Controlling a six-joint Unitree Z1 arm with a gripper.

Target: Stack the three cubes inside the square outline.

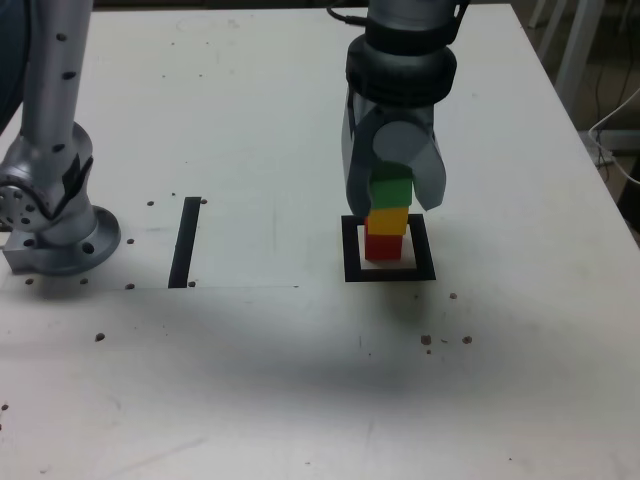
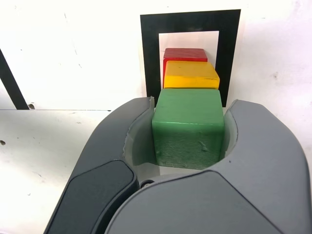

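The three cubes stand as one upright stack inside the square outline (image 1: 390, 274), a black frame with a white centre. The red cube (image 1: 383, 245) is at the bottom, the yellow cube (image 1: 387, 219) sits on it, and the green cube (image 1: 392, 188) is on top, resting on the yellow one. My gripper (image 1: 393, 200) hangs straight over the stack, its two grey jaws on either side of the green cube. In the wrist view the green cube (image 2: 188, 127) fills the gap between the jaws of the gripper (image 2: 190, 105), both sides touching it. Beyond it show the yellow cube (image 2: 190, 75), the red cube (image 2: 184, 53) and the outline (image 2: 190, 19).
A straight narrow black strip (image 1: 185, 242) lies on the white table toward the exterior view's left, also seen in the wrist view (image 2: 12, 83). The arm's grey base (image 1: 50, 225) stands at the far left. The table edge and cables (image 1: 615, 130) are at the right.
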